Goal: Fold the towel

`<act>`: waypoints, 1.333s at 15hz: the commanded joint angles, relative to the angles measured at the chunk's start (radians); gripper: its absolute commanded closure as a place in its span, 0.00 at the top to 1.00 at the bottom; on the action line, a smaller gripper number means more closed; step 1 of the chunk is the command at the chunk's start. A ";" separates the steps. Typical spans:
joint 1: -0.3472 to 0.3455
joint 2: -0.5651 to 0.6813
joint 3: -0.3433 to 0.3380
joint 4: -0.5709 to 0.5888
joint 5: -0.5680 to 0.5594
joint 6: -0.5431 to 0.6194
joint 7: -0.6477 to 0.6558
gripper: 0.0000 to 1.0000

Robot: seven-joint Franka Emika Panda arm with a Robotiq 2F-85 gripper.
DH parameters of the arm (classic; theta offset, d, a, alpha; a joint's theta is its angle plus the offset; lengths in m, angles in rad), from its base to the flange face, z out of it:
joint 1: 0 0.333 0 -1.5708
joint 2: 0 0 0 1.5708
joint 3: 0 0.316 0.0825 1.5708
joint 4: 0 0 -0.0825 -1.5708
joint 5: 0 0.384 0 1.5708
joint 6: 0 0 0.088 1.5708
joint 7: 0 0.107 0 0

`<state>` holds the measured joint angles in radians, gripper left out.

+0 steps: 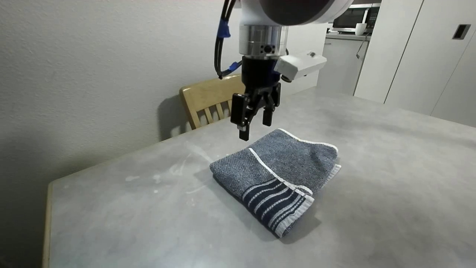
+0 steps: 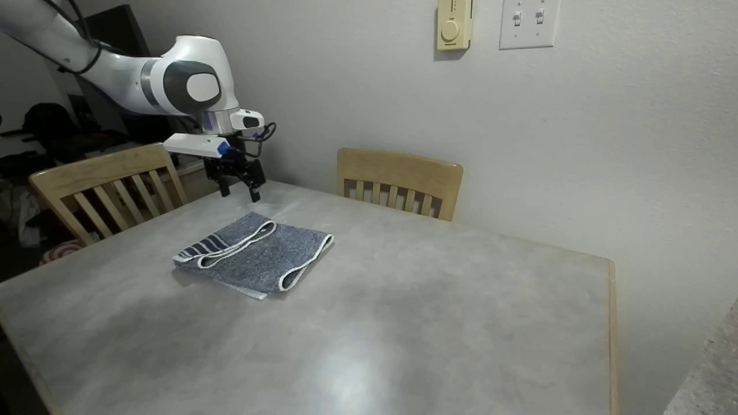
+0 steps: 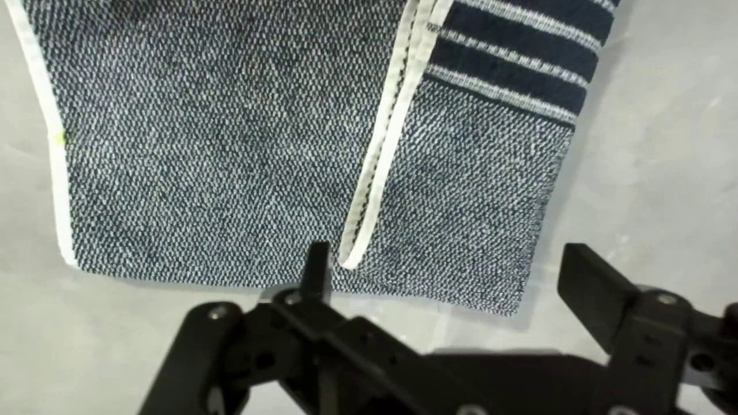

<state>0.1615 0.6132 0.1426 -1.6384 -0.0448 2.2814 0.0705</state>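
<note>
We are seeing the claw hanging above the table, its jaws standing wide apart and gripping nothing; the towel is lying below the claw, one striped flap folded over, while in an exterior view a wooden chair is standing behind the claw

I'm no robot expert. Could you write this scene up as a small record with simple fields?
Towel: blue-grey, white edging, lying on the grey table
Folding: striped flap lies over the rest; edges uneven
Gripper: open, holding nothing, raised clear of the towel
Chairs: two, wooden, beside the table
Background: light-switch plate, microwave
</note>
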 commanded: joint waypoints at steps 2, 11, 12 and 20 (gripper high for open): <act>-0.006 -0.014 -0.016 -0.032 0.073 0.024 0.052 1.00; -0.080 0.001 0.017 -0.039 0.215 0.017 -0.093 1.00; -0.092 0.001 0.024 -0.046 0.239 0.014 -0.114 1.00; -0.147 0.011 0.066 -0.085 0.373 -0.025 -0.254 1.00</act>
<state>0.0483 0.6221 0.1804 -1.7093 0.2881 2.2748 -0.1269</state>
